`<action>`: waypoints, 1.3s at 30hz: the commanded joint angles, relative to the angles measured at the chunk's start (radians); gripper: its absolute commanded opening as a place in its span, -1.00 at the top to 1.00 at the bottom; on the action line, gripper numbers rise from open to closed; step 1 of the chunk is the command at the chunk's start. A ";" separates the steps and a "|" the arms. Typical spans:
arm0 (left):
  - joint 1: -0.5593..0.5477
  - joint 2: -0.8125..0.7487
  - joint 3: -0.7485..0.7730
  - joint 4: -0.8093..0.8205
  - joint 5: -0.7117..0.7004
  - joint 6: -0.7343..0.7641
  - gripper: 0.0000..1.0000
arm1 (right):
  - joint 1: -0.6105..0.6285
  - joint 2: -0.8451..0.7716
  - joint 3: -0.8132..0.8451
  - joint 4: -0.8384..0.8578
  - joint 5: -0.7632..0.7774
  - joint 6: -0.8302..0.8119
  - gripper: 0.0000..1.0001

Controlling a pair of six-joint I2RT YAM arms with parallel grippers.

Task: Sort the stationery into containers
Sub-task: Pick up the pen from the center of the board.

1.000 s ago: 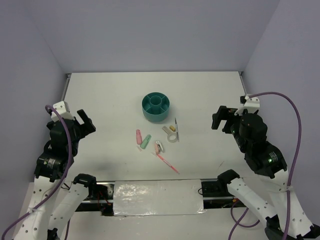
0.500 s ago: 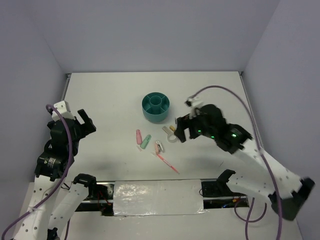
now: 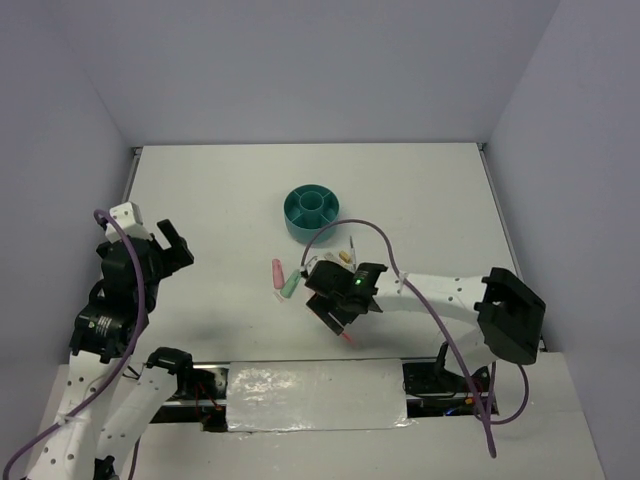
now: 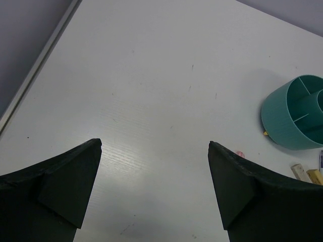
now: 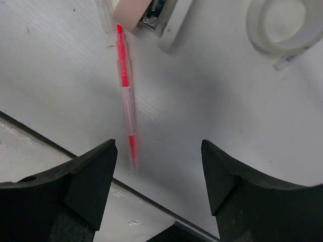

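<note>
Over the table (image 5: 212, 116), we find the right gripper (image 5: 156, 151) with fingers spread wide. The thin pink pen (image 5: 126, 96) lies flat at 11 o'clock, its near end just inside the left finger. The pink-white clip (image 5: 133, 12) sits at the pen's far tip and the clear tape ring (image 5: 280, 47) at 2 o'clock. Overhead, the teal organiser (image 3: 311, 212) stands at 12 o'clock. The left gripper (image 4: 154, 146) gapes, well apart.

Round teal organiser (image 3: 303, 231) upright mid-tabletop, central cup ringed by compartments. Pink capsule (image 3: 277, 270) and pale-green capsule (image 3: 291, 284) lie side by side. Thin pink pen (image 5: 126, 93) lies flat, one end just beside pink-white clip (image 5: 146, 12). Clear tape ring (image 5: 282, 25) flat nearby.
</note>
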 commanded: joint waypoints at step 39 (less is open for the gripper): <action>-0.019 -0.001 -0.004 0.036 0.025 0.005 -0.99 | 0.113 0.179 -0.110 0.112 0.007 0.183 0.87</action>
